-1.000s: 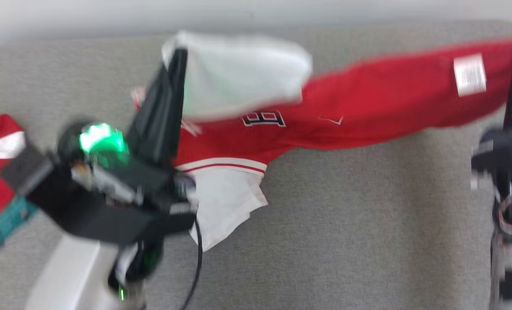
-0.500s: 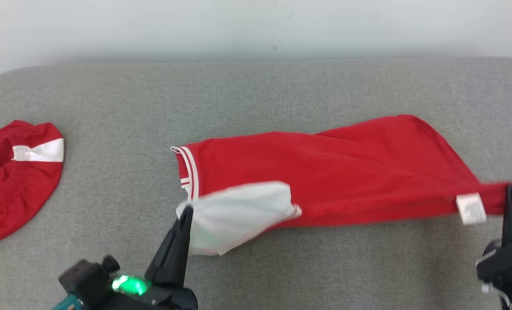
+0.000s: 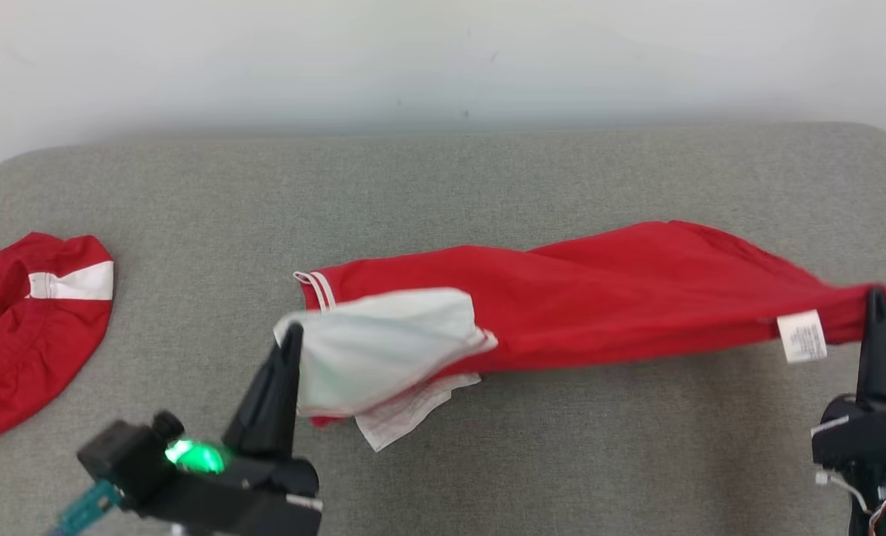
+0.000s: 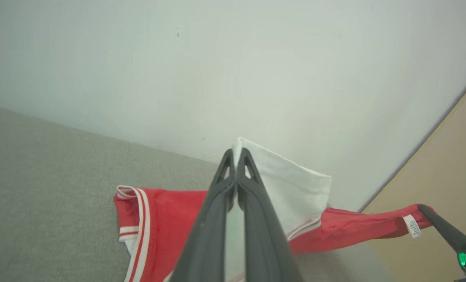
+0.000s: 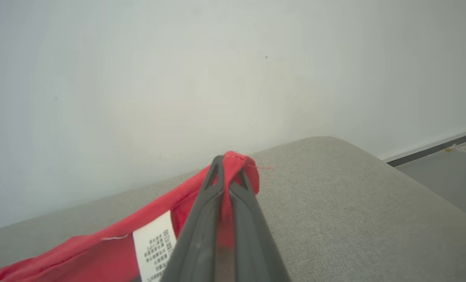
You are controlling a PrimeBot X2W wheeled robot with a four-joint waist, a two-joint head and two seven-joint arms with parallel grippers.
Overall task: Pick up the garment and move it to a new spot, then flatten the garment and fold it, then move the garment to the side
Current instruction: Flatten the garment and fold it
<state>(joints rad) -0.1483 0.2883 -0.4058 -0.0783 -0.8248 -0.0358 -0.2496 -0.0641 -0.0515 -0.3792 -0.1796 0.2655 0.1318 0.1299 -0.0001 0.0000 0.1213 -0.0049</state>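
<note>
Your left gripper, lower left of centre, is clamped on the white corner of the red garment. Your right gripper, at the right edge, pinches its other end. The garment stretches across mid-frame over the grey cushion.

head looks down; close wrist views share the garment.

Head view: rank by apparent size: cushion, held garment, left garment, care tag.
1. cushion
2. held garment
3. left garment, cut off by the frame edge, so its full size is unsure
4. care tag
</note>
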